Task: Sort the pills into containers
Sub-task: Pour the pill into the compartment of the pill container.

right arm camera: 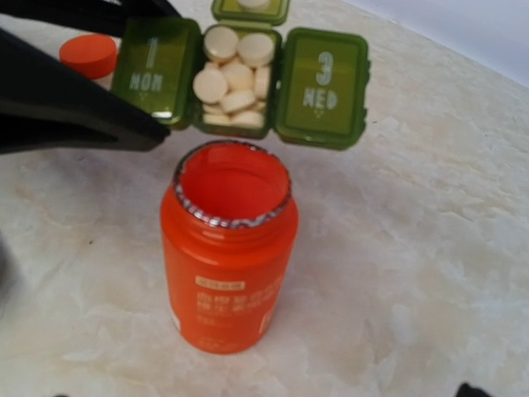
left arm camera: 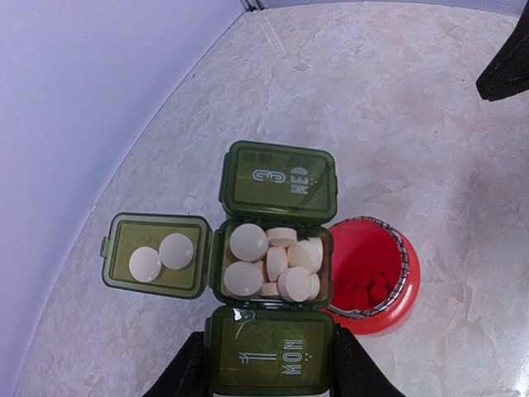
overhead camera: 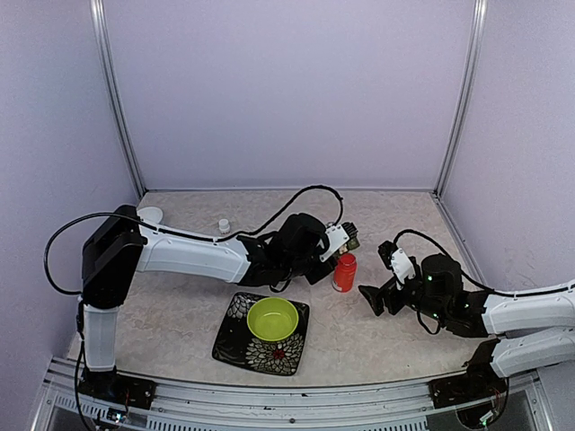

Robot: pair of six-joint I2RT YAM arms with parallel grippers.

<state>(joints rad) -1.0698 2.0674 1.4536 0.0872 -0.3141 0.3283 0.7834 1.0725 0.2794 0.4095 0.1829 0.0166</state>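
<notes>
My left gripper (left arm camera: 270,374) is shut on the MON end of the dark green pillbox (left arm camera: 277,186), the containers, one finger on each side. Its middle compartment stands open and holds several white pills (left arm camera: 248,242). Two more pills (left arm camera: 161,256) lie on its lid, flipped open to the left. The WED compartment is shut. The open orange bottle (left arm camera: 388,310) stands right beside the box, with small pills at its bottom. From above, the left gripper (overhead camera: 340,241) holds the box (overhead camera: 351,235) just behind the bottle (overhead camera: 344,272). My right gripper (overhead camera: 377,275) is open, empty, right of the bottle (right arm camera: 229,265).
A lime-green bowl (overhead camera: 272,319) sits on a dark patterned plate (overhead camera: 235,346) near the front. The orange bottle cap (right arm camera: 88,55) lies behind the left fingers (right arm camera: 74,116). A small white cap (overhead camera: 224,225) and a white round object (overhead camera: 150,215) lie at the back left.
</notes>
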